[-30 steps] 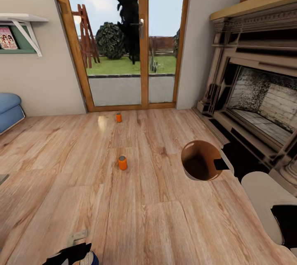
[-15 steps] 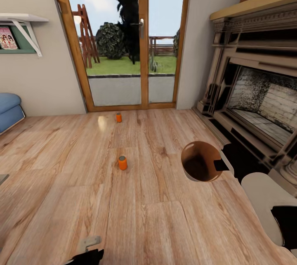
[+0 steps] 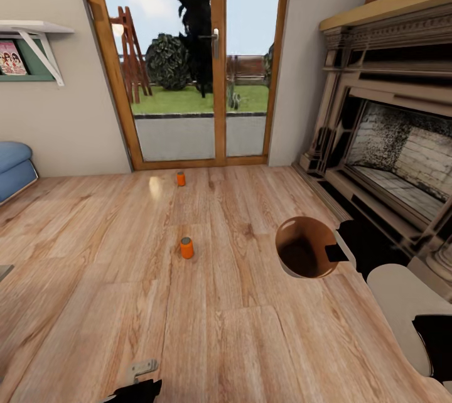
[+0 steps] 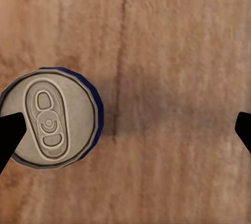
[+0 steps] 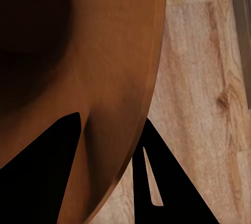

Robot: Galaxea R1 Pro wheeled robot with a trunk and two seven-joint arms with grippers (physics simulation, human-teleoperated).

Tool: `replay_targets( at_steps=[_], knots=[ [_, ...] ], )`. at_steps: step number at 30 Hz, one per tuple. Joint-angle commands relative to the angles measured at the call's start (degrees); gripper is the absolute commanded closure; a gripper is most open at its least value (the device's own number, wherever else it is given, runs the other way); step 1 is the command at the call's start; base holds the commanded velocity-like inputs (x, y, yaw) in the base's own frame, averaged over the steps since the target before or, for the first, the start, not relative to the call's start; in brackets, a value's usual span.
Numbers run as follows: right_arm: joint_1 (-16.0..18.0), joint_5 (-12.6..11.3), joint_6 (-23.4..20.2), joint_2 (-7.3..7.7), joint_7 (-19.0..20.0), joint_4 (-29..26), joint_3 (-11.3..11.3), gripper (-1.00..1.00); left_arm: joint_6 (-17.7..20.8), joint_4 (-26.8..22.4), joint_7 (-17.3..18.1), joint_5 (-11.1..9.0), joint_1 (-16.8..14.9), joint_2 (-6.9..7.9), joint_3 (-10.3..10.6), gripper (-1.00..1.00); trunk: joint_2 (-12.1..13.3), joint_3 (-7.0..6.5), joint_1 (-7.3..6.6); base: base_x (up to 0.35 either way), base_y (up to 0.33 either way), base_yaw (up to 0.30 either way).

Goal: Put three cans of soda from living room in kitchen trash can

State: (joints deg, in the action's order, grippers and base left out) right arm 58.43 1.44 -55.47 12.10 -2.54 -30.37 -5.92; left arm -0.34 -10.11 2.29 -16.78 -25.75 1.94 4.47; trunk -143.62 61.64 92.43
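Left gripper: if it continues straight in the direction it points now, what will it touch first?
Probably the wood floor. The left gripper is open and points straight down. The blue can stands off-centre by one finger, which might catch its rim; depth is unclear.

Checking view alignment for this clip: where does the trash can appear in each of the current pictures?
Head view: the trash can, mouth open toward the camera, sits right of centre above the wood floor, before the fireplace.
Left wrist view: not in it; a blue can stands there.
Right wrist view: its orange-brown inside wall, rim between the right gripper's fingers.
Shared landmark: the wood floor.
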Motion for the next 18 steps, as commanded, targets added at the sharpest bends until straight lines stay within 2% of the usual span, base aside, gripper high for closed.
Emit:
replay_targets(
  at_steps=[1, 18],
  knots=[
    [0.0, -0.2, 0.0, -0.02, 0.0, 0.0, 0.0, 1.0, 0.0, 0.0, 0.0, 0.0, 0.0, 0.0, 0.0, -1.0, 0.0, -0.01, -0.01, 0.0, 0.0, 0.0],
    [-0.5, -0.3, 0.0, -0.22, 0.0, 0.0, -0.1, 1.0, -0.1, -0.1, 0.0, -0.2, 0.0, 0.33, 0.0, -1.0, 0.0, -0.01, -0.01, 0.0, 0.0, 0.0]
  ],
)
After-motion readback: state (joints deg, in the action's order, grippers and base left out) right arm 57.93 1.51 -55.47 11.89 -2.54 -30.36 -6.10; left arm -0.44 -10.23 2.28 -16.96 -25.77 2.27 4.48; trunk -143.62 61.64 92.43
